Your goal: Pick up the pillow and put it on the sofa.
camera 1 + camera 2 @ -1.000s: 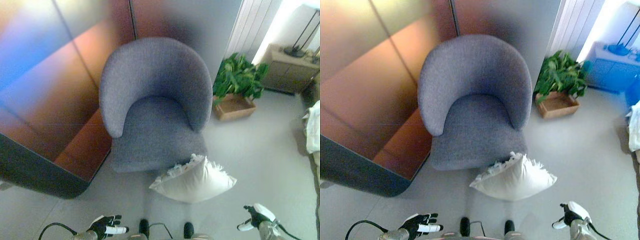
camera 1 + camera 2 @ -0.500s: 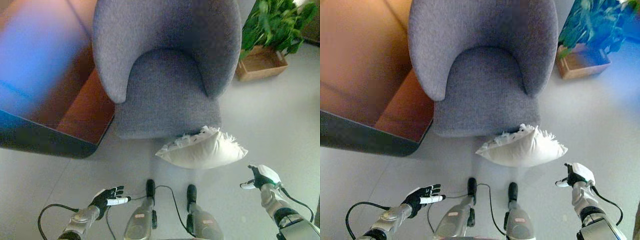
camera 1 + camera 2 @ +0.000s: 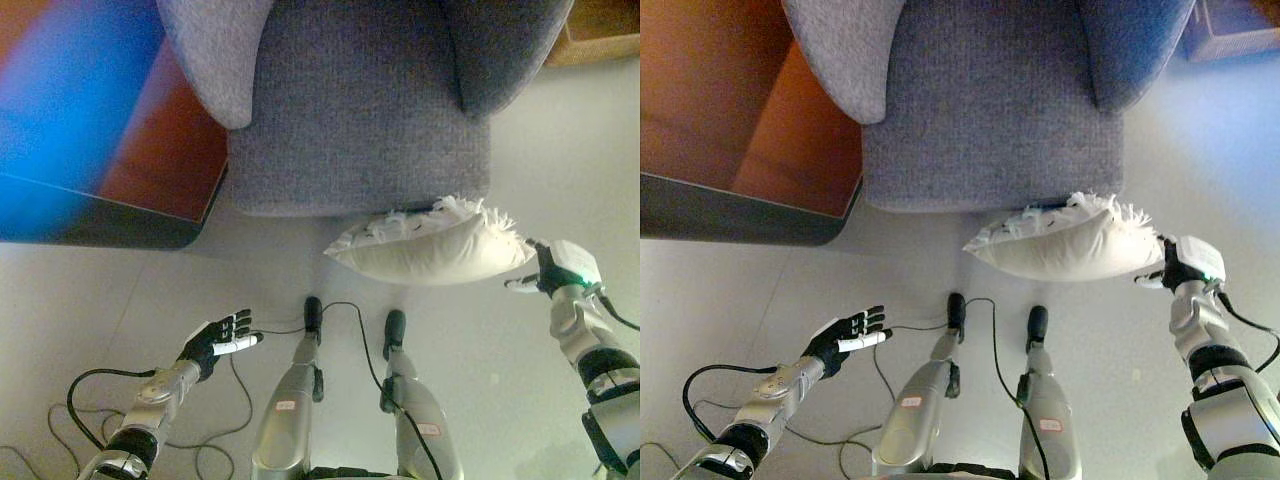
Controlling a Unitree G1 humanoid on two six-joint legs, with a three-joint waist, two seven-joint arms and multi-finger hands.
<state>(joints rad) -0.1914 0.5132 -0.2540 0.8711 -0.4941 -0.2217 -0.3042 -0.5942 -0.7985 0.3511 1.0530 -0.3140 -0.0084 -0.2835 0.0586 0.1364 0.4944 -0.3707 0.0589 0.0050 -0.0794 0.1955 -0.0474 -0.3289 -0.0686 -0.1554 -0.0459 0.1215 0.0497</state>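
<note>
A white fringed pillow point(image 3: 435, 247) lies on the floor, leaning against the front of a grey armchair point(image 3: 355, 100), the sofa of the task. My right hand point(image 3: 555, 270) is by the pillow's right end, at its corner, with its fingers relaxed and holding nothing. My left hand point(image 3: 215, 340) is open and empty over the floor at the lower left, well away from the pillow. The pillow also shows in the right eye view point(image 3: 1065, 242).
A dark-edged wooden panel point(image 3: 130, 160) stands to the left of the armchair. A wooden planter box point(image 3: 600, 25) shows at the top right corner. Pale floor point(image 3: 120, 290) lies in front of the chair.
The camera has tilted down and moved closer, so chair and pillow sit higher in view. My right hand has come up to the pillow's right corner. My left hand stays open at the lower left.
</note>
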